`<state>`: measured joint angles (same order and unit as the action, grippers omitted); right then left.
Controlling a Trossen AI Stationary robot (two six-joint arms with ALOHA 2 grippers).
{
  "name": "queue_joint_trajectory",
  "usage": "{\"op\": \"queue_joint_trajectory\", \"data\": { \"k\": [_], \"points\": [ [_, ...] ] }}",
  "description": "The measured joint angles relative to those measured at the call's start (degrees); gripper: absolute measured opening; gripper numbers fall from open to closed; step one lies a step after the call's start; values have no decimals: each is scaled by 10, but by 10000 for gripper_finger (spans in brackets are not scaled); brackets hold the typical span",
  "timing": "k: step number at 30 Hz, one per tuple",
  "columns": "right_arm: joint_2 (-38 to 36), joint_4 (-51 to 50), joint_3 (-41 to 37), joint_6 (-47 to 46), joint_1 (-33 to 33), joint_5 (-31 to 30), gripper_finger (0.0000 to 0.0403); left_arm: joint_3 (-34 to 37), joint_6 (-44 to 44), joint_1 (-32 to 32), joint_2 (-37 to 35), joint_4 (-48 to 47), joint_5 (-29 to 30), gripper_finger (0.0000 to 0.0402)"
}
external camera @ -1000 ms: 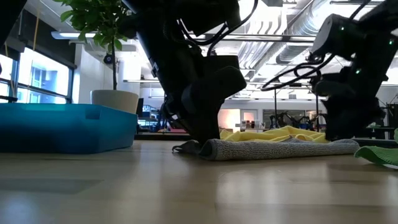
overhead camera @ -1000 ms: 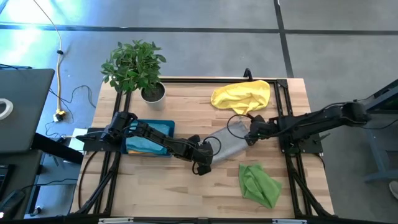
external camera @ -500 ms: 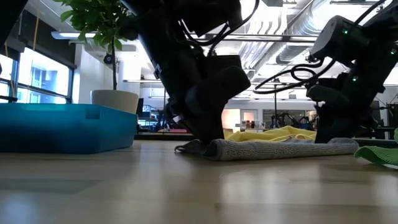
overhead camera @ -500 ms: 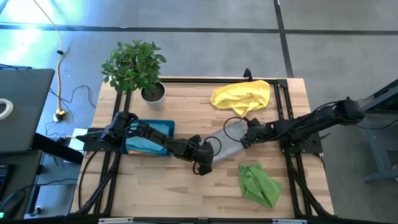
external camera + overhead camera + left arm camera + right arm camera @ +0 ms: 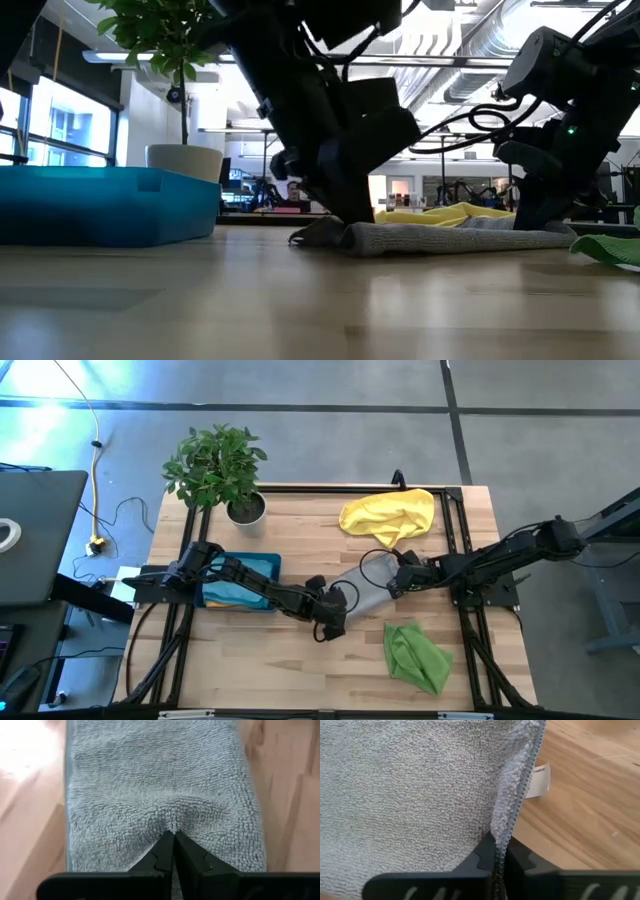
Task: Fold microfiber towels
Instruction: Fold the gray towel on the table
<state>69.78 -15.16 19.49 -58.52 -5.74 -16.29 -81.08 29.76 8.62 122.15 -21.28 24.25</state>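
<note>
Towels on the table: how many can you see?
3 lie on the table: a yellow towel at the far side, a grey towel in the middle, a green towel near the front. The blue tray may hide more.

The left arm (image 5: pixel 250 582) hides part of the teal tray (image 5: pixel 268 566) and its contents.

You are looking at bare counter (image 5: pixel 300 670) lying open along the near edge, left of the lime green towel (image 5: pixel 416 656). The teal tray (image 5: pixel 240 582) is blocking the left edge, the potted plant (image 5: pixel 218 468) the far left corner, the yellow towel (image 5: pixel 390 515) the far right.
</note>
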Motion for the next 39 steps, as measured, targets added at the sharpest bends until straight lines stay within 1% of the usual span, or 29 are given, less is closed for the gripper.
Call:
{"op": "queue_joint_trajectory", "data": {
  "k": [4,6,9,12,16,19,22,24,27,34,39],
  "points": [
    [0,-9,0,0,0,0,2,-12,2,0,0,-42,24,9],
    [0,-12,1,0,0,0,1,-17,12,-1,-1,-70,35,20],
    [0,-16,1,5,0,0,1,-23,16,-3,-1,-113,35,43],
    [0,-21,1,20,5,4,1,-30,21,-4,-2,-149,21,69],
    [-1,-48,13,34,15,12,0,-32,64,0,-3,-177,-28,92],
    [0,-141,49,58,21,14,0,-33,71,12,-3,-186,-48,96],
    [2,-241,99,75,25,-4,0,-33,72,29,-3,-185,-50,92],
    [0,-286,134,76,25,-17,0,-33,76,41,-3,-185,-49,87],
    [1,-354,174,76,23,-17,0,-33,82,57,-3,-184,-48,81],
    [13,-363,261,58,-10,3,0,-33,106,90,-4,-186,-22,74],
    [80,-364,323,49,-44,3,0,-33,107,108,-7,-195,-7,74]
  ]
}}
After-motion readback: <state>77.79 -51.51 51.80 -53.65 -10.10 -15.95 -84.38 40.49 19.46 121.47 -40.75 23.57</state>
